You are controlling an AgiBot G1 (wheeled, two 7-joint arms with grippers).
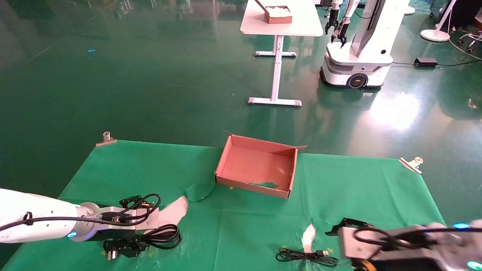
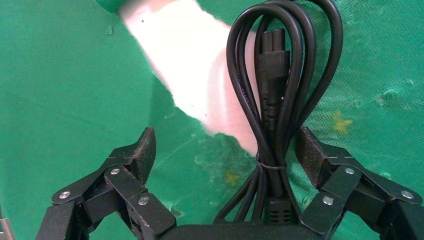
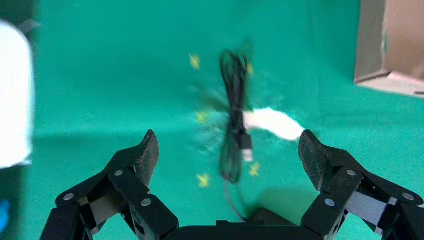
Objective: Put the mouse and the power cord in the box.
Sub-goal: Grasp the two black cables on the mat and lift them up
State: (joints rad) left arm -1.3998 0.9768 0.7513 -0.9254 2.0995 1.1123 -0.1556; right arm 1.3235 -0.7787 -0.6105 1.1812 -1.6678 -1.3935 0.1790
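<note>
Item 1, the power cord [image 2: 270, 100]: thick black cable tied into long loops by a thin band, its figure-eight connector lying up the middle of the bundle. It lies on the green cloth [image 1: 124, 169] at the near left of the table, partly across a tear where pale tabletop shows. The pronged wall plug shows at the near end in the head view. The left gripper [image 2: 225, 150] hangs directly over it, fingers spread wide to either side of the bundle and holding nothing; placed so, it looks lined up to close across the banded waist, where all strands would be caught at once.

Item 2, the mouse [image 3: 235, 120]: only its thin black cable, coiled in a narrow hank, and the silver USB plug are plainly seen; a dark shape at the near end may be the body, though it is too hidden to be sure. It lies at the near right of the table, beside another tear in the cloth. The right gripper [image 3: 227, 152] is still moving in towards it from the right, fingers parted and empty, the hank centred between them, seemingly ready for a matching pick.

Item 3, the box [image 1: 226, 158]: shallow reddish-brown cardboard tray, low walls, a torn notch in its near wall. It sits mid-table, between and beyond both items, with nothing in it.
</note>
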